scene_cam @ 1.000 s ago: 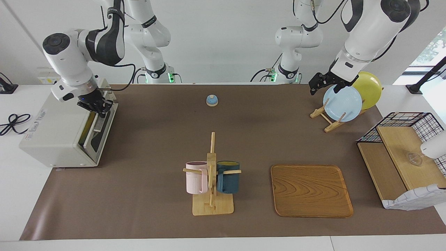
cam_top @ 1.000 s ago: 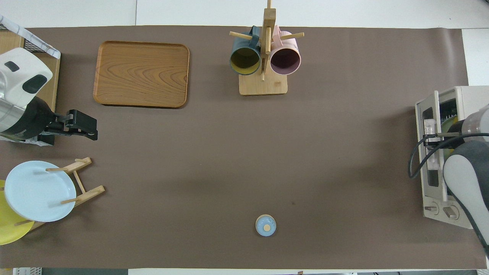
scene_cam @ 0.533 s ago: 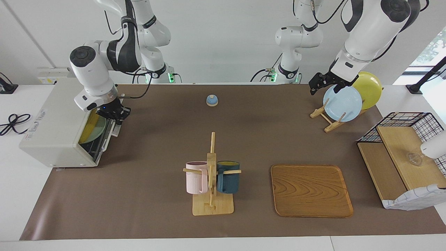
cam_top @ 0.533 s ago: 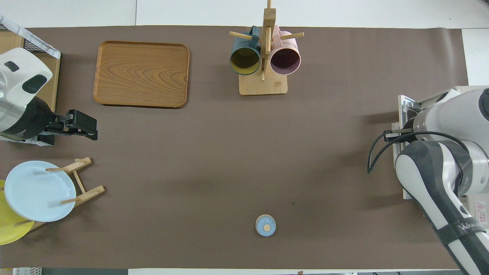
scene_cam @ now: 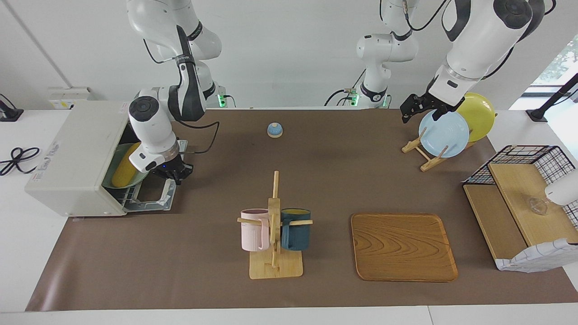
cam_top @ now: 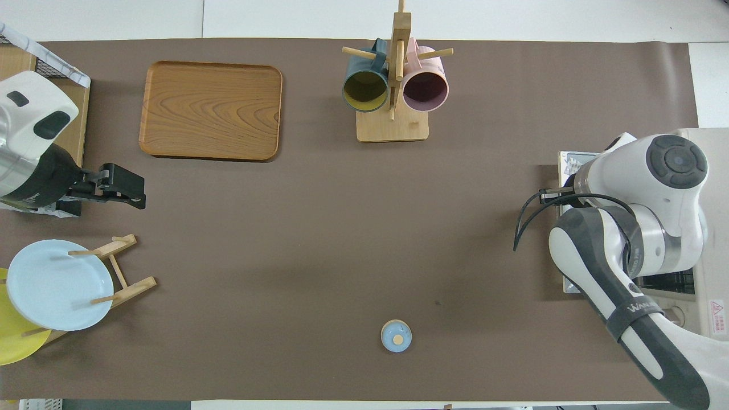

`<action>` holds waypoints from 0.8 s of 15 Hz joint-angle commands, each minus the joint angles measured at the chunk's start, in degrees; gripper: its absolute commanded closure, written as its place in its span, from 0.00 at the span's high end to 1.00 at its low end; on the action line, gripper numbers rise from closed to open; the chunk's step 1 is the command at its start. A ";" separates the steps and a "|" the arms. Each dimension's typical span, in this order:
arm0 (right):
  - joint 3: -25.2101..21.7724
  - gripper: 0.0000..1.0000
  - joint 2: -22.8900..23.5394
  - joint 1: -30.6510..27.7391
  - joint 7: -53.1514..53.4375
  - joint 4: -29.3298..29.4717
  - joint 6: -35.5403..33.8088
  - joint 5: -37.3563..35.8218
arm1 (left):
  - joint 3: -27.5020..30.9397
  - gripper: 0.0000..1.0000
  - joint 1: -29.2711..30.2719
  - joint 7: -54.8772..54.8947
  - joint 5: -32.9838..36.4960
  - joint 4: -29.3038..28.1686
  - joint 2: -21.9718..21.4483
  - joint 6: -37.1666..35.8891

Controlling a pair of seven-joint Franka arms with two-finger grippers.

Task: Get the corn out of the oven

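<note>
The off-white oven (scene_cam: pixel 72 153) stands at the right arm's end of the table, its door (scene_cam: pixel 149 198) lying flat open. Inside, the yellow corn (scene_cam: pixel 124 172) lies on a green plate (scene_cam: pixel 115 158). My right gripper (scene_cam: pixel 173 175) is low at the door's outer edge, shut on its handle, beside the corn and not touching it. In the overhead view the right arm covers the corn and most of the door, and the oven's (cam_top: pixel 709 148) top and a bit of its inside show. My left gripper (scene_cam: pixel 407 112) waits in the air by the plate rack; it also shows in the overhead view (cam_top: pixel 139 199).
A mug rack (scene_cam: pixel 275 230) with a pink and a dark blue mug stands mid-table. A wooden tray (scene_cam: pixel 403 247) lies beside it. A plate rack holds a light blue plate (scene_cam: pixel 443 134) and a yellow plate (scene_cam: pixel 478 115). A small blue bell (scene_cam: pixel 274 130) and a black wire basket (scene_cam: pixel 519 155) are also there.
My right gripper has swung the oven door down from nearly shut to flat open, moving away from the oven. The corn has come into view. The left arm has not moved.
</note>
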 commanded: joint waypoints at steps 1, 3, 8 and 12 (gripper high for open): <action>-0.38 0.00 0.59 0.62 2.04 -0.30 0.87 -0.75 | -0.59 1.00 0.67 0.51 0.97 0.07 -0.52 -0.49; -0.38 0.00 0.95 1.05 2.74 -0.30 1.58 -0.75 | -0.51 1.00 0.67 0.51 0.97 -0.02 -0.52 -0.49; -0.47 0.14 0.43 2.02 3.09 3.20 -5.86 -0.66 | -0.59 1.00 0.67 0.51 0.97 -0.02 -0.43 -0.49; -1.00 0.36 -2.73 1.50 3.27 5.15 -13.35 -1.54 | -0.60 1.00 0.59 0.51 0.97 0.07 -0.43 -0.58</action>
